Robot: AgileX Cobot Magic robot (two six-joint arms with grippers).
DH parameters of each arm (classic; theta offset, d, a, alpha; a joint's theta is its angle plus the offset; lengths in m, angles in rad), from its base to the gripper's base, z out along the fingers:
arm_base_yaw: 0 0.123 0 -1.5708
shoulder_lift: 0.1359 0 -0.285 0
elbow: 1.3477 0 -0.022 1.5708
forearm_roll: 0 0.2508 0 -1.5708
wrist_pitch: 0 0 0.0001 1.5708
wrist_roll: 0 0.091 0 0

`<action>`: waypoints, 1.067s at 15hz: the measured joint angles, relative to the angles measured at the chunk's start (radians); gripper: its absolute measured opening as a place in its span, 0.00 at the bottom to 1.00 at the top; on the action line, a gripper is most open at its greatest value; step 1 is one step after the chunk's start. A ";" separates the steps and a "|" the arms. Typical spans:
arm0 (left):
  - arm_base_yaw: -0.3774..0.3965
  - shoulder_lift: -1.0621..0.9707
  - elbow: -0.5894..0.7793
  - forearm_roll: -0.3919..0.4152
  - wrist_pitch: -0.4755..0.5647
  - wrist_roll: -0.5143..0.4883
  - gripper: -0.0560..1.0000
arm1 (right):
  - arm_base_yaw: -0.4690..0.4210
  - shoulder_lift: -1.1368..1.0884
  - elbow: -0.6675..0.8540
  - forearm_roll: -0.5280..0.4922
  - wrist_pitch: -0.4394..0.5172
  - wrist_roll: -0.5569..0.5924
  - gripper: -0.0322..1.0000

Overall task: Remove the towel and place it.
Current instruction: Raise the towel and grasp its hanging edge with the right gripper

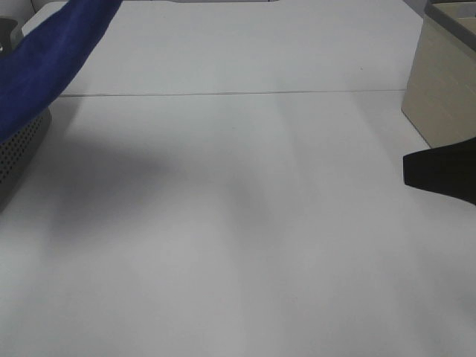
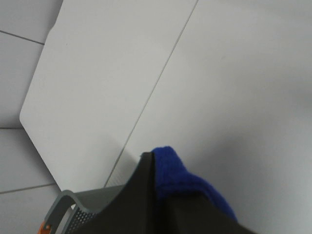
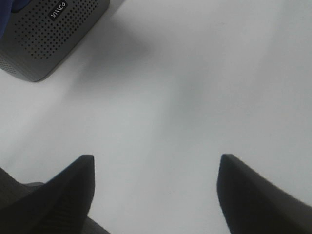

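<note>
The deep blue towel (image 1: 52, 59) hangs stretched at the far left, rising from the grey basket (image 1: 18, 149) up out of the top of the exterior view. In the left wrist view my left gripper (image 2: 152, 163) is shut on a fold of the towel (image 2: 185, 183), high above the table. The left gripper itself does not show in the exterior view. My right gripper (image 3: 156, 165) stands open over bare table with nothing between its fingers. In the exterior view it shows as a black shape (image 1: 440, 177) at the right edge.
The grey perforated basket (image 3: 48, 34) stands on the white table (image 1: 238, 223) at its left side. A beige box (image 1: 445, 82) stands at the back right. A seam (image 1: 238, 93) runs across the table towards the back.
</note>
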 joint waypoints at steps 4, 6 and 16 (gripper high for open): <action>-0.011 0.109 -0.057 0.001 0.004 0.000 0.05 | 0.000 0.081 0.000 0.096 -0.044 -0.150 0.71; -0.011 0.118 -0.059 0.012 0.005 -0.006 0.05 | 0.000 0.083 0.000 0.152 -0.063 -0.204 0.71; -0.019 0.231 -0.197 -0.008 0.012 -0.209 0.05 | 0.000 0.093 0.000 0.468 -0.083 -0.569 0.69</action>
